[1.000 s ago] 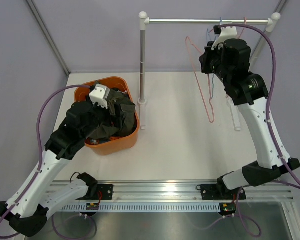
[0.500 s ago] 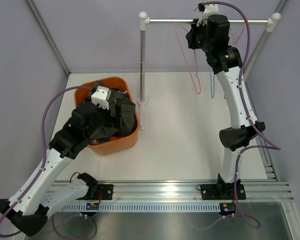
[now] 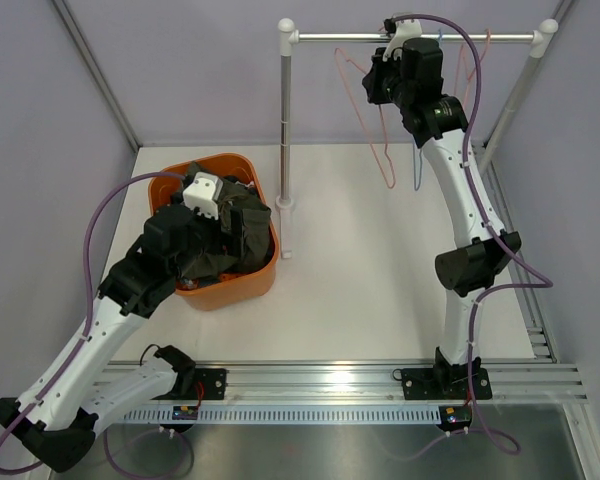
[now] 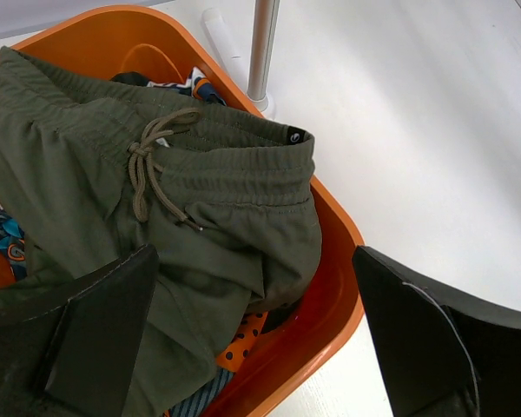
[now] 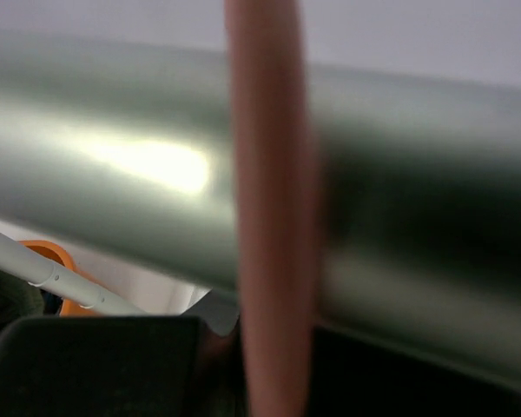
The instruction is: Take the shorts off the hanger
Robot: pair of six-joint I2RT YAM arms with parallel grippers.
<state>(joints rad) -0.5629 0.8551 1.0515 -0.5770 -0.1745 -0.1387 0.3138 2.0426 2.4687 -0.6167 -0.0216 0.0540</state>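
the olive shorts [image 4: 200, 200] lie bunched in the orange basket [image 4: 334, 230] at the left, the left gripper [image 4: 256, 339] spread wide over them. the right gripper [image 3: 378, 78] sits by a pink hanger [image 5: 269, 217] at the far rail [image 3: 315, 40], closed on its wire.

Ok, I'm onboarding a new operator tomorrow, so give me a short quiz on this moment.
1. Where do the olive shorts lie? A: over the rail. B: in the orange basket. C: flat on the table.
2. True or false: the pink hanger carries the shorts.
3. Fill in: the left claw above the basket stands ____.

Key: 1 B. 2 false, the hanger is bare. 3 open.
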